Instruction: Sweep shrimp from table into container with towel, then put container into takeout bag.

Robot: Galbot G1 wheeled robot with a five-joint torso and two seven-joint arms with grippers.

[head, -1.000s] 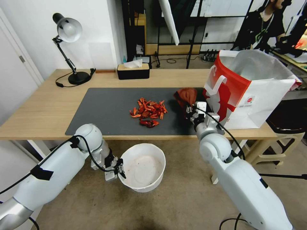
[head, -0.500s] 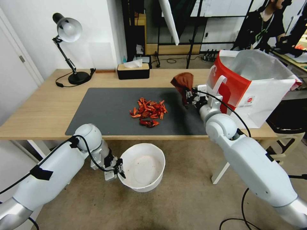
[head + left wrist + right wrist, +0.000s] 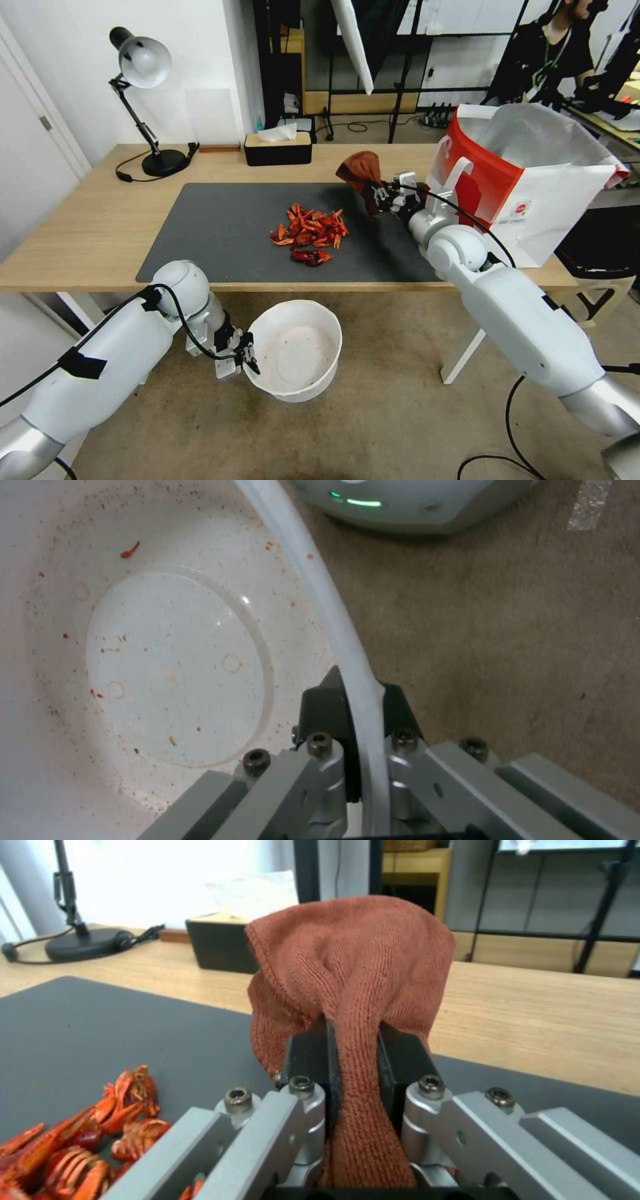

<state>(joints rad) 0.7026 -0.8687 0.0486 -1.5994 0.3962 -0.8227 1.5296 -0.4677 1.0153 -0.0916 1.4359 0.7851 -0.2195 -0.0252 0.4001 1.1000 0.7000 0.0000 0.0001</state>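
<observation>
Towel (image 3: 361, 171) clamped in my right tool (image 3: 382, 195) behind the shrimp (image 3: 310, 233); left tool (image 3: 248, 354) pinches the container (image 3: 293, 349) rim (catching spot, below the surface (image 3: 87, 220) edge).

Bright red-orange shrimp (image 3: 310, 235) on a dark grey mat (image 3: 227, 233), light wood table (image 3: 87, 220) around it. Rust-red knitted towel (image 3: 353, 965), plain white container (image 3: 293, 350) speckled with reddish flecks inside. Red-and-white takeout bag (image 3: 527, 187), silvery lining.

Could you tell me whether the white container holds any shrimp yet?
Empty: the container, gripped at its rim by the left end effector, shows only red specks; the shrimp lie on the table.
</observation>
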